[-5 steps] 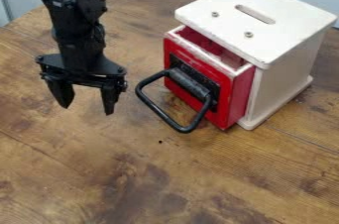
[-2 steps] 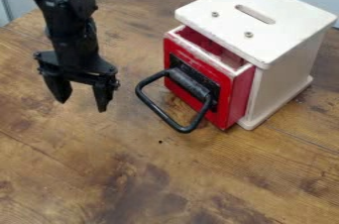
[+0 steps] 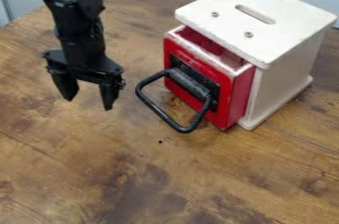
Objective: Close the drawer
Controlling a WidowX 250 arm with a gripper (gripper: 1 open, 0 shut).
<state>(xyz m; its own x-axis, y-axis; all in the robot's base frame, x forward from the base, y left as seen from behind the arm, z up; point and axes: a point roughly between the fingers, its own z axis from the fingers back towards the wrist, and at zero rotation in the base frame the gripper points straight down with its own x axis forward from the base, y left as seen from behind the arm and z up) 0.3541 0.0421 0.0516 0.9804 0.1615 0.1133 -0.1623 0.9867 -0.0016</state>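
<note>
The drawer (image 3: 212, 81) has a red front and stands pulled partly out of the cream-white box (image 3: 265, 40), a gap showing at its top. A black block on its front carries a large black wire loop handle (image 3: 169, 104) that sticks out above the table. My gripper (image 3: 85, 93) hangs to the left of the handle, well apart from it, pointing down. Its two black fingers (image 3: 63, 88) are spread open with nothing between them, tips just above the wooden tabletop.
The cream-white box has a slot in its top and sits at the right of the worn wooden table (image 3: 146, 178). The table's far edge runs along the upper left. My black arm (image 3: 69, 10) rises up to the top left.
The gripper has shifted only slightly, a little sideways and back, staying left of the handle. The drawer and the box have not moved.
</note>
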